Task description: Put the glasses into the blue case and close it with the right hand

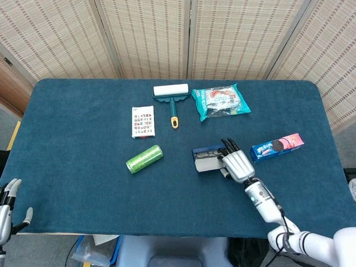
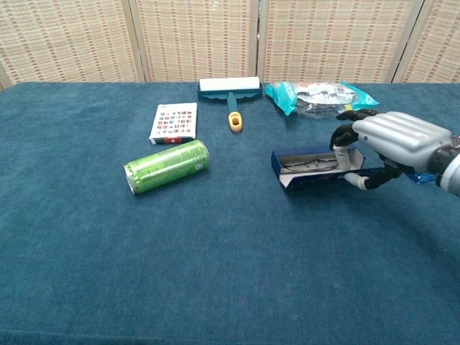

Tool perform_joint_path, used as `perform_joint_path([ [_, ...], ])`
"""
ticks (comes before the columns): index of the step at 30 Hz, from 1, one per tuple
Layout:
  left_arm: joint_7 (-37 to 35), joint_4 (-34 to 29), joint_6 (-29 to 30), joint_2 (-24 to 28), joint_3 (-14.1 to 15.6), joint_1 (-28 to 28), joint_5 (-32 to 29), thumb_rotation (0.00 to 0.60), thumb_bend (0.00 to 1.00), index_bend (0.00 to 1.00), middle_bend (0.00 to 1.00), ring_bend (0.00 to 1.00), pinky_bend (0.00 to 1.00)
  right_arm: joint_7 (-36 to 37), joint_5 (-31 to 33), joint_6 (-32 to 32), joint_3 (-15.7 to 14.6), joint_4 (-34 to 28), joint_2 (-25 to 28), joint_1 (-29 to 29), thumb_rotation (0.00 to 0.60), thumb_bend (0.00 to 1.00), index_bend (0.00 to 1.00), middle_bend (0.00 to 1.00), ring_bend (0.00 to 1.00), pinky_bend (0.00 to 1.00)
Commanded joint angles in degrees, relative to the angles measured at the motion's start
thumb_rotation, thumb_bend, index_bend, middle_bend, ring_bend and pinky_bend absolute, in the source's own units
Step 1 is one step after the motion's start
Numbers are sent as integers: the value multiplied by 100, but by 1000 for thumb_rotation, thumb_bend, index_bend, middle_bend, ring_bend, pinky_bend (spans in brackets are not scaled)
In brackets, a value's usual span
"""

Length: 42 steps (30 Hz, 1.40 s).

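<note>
The blue case (image 1: 204, 159) (image 2: 310, 169) lies right of the table's middle, its grey-lined lid tipped up over the tray and partly folded. The glasses (image 2: 313, 163) lie inside the tray, only partly visible under the lid. My right hand (image 1: 238, 164) (image 2: 397, 138) is at the case's right end, fingers over the top and thumb under the lid's front edge, pinching the lid. My left hand (image 1: 6, 208) hangs off the near left table edge, far from the case, fingers apart and holding nothing.
A green can (image 1: 144, 159) (image 2: 167, 167) lies left of the case. Behind it are a card pack (image 1: 143, 121), a lint roller (image 1: 171, 94) and a teal snack bag (image 1: 221, 101). A cookie box (image 1: 277, 147) lies just right of my right hand.
</note>
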Motion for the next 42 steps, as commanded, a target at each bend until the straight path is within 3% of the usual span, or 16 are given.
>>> perform_joint_path([
  [1, 5, -14, -1, -2, 2, -12, 16, 600, 410, 0, 0, 0, 0, -96, -166, 239, -277, -536, 415, -300, 600, 450, 641, 281, 13, 0],
  [9, 44, -44, -33, 1, 6, -54, 50, 600, 410, 0, 0, 0, 0, -348, -191, 454, -367, -1041, 789, -574, 600, 452, 641, 282, 17, 0],
  [42, -20, -168, -47, 159, 52, 15, -34, 600, 411, 0, 0, 0, 0, -515, 1300, -1251, 950, -67, 121, 667, 600, 452, 608, 222, 17, 0],
])
